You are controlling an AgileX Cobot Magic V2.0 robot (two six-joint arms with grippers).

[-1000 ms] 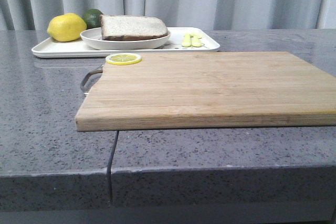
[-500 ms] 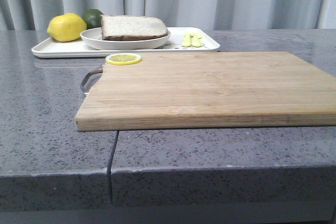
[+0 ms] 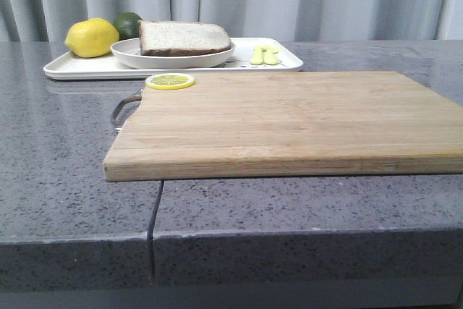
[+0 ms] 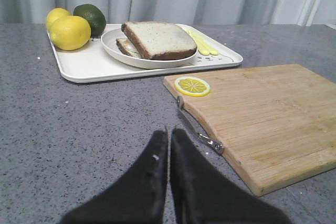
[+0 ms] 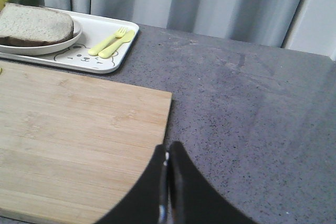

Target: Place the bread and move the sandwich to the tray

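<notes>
The sandwich [image 3: 182, 37], stacked white bread slices with brown crust, lies on a round white plate [image 3: 130, 54] on the white tray [image 3: 79, 69] at the back left. The egg does not show. It also shows in the left wrist view [image 4: 157, 39] and the right wrist view [image 5: 34, 24]. The tray's bear drawing [image 5: 79, 56] faces the board. My left gripper [image 4: 169, 132] is shut and empty above the counter, left of the board's handle. My right gripper [image 5: 168, 148] is shut and empty at the board's right edge. Neither gripper shows in the front view.
A wooden cutting board [image 3: 289, 117] with a metal handle [image 3: 124, 108] fills the middle; a lemon slice [image 3: 170, 81] lies on its far left corner. A lemon [image 3: 92, 37] and a lime [image 3: 129, 23] sit on the tray's left, yellow cutlery [image 3: 264, 55] on its right.
</notes>
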